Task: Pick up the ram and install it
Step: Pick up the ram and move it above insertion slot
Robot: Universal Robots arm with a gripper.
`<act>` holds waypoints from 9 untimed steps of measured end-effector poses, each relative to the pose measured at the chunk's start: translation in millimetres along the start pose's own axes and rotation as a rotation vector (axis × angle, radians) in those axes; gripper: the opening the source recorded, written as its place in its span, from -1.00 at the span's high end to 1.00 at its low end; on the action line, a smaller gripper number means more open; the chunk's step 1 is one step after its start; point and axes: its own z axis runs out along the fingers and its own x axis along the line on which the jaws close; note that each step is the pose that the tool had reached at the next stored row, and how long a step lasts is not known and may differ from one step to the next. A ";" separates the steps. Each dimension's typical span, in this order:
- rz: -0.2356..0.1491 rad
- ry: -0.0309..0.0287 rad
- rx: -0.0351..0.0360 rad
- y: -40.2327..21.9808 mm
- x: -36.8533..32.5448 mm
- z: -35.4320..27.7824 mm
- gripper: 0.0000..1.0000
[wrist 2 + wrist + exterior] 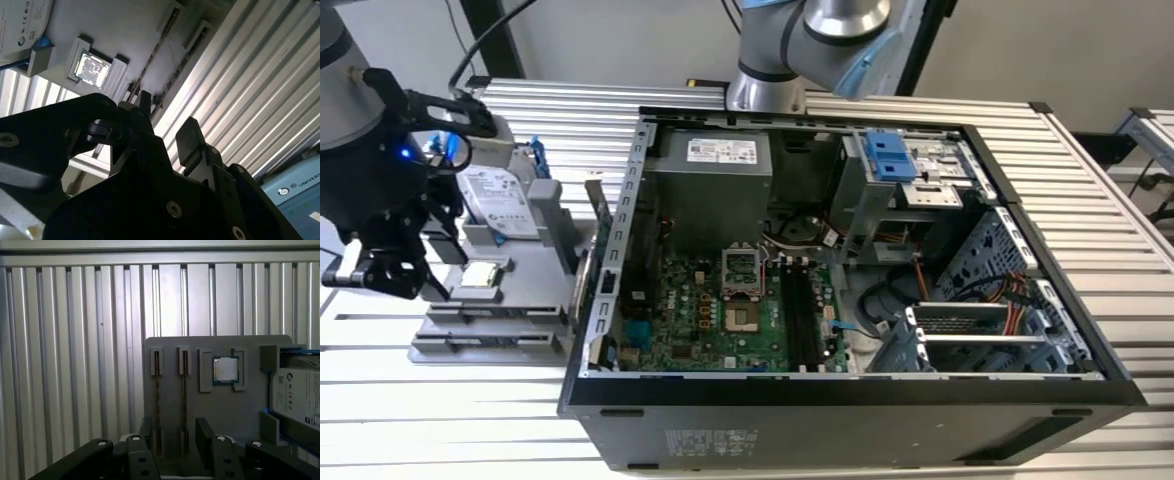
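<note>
Black angular end effector (175, 437), spread, near slender edge-on ram (157, 390)

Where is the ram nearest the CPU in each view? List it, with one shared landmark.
Exterior view: ram in the holder beside the CPU, exterior view's left.
First wrist view: ram in the slot nearest the CPU.
Second wrist view: ram in the slot nearest the CPU.
Shared landmark: the CPU.
</note>
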 end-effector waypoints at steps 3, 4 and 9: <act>0.000 0.0000 0.0000 -1.1 1.8 5.5 -1.00; 0.000 0.0000 0.0000 -1.6 2.6 7.2 -1.00; 0.000 -0.0001 0.0001 -3.2 8.5 16.2 -1.00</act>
